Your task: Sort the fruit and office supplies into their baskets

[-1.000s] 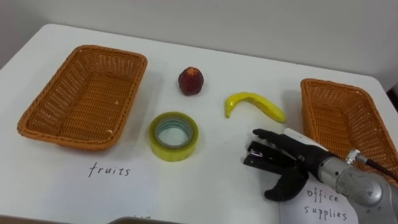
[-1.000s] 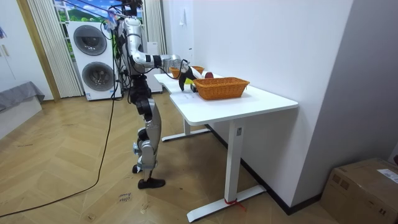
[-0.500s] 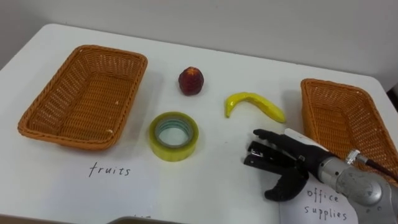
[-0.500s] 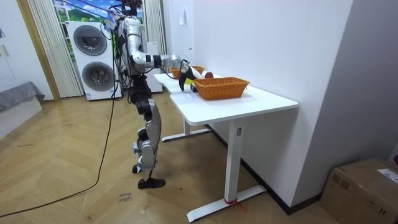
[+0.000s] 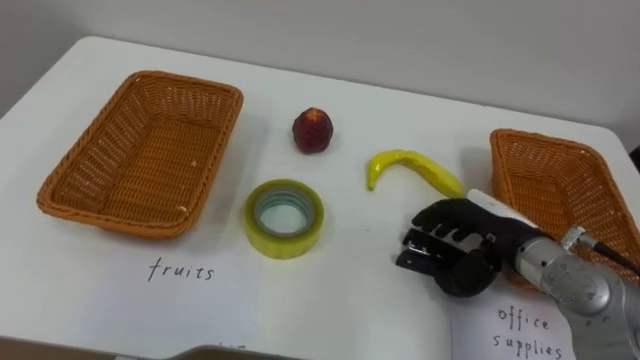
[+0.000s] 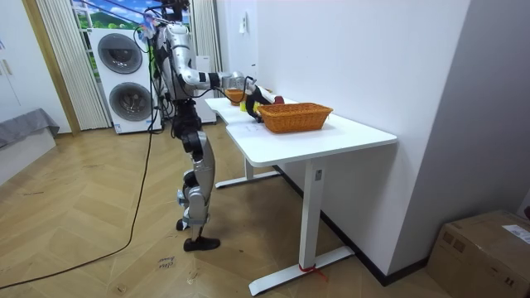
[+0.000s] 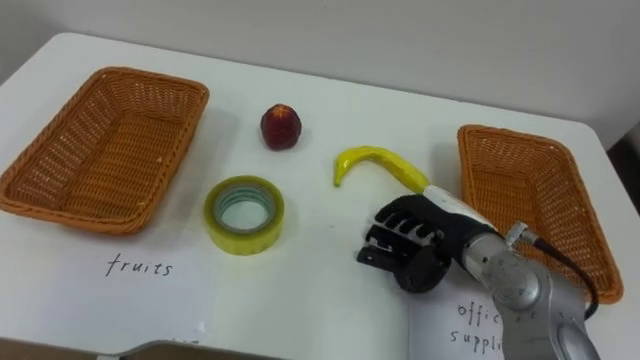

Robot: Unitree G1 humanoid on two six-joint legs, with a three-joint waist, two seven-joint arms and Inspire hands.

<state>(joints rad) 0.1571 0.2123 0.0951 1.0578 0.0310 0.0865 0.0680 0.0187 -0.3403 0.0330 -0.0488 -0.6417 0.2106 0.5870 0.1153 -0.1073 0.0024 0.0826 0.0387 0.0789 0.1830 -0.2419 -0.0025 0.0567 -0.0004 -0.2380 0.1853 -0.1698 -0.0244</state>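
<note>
White table [image 5: 350, 300]: we see our right hand [image 5: 470, 240] closing over a black stapler [image 5: 412, 256] near the right basket [image 5: 560, 185]; banana [image 5: 415, 168] just beyond, tape [image 5: 285, 236], peach [image 5: 313, 130] and left basket [image 5: 140, 150] further left.

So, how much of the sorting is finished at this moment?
Nothing is sorted yet: the fruits basket and the office supplies basket are both empty. Not yet in hand: the right hand has its fingers curled over the black stapler, which seems to rest on the table. Left to do: the stapler and the tape roll go right, the red fruit and the banana go left.
</note>
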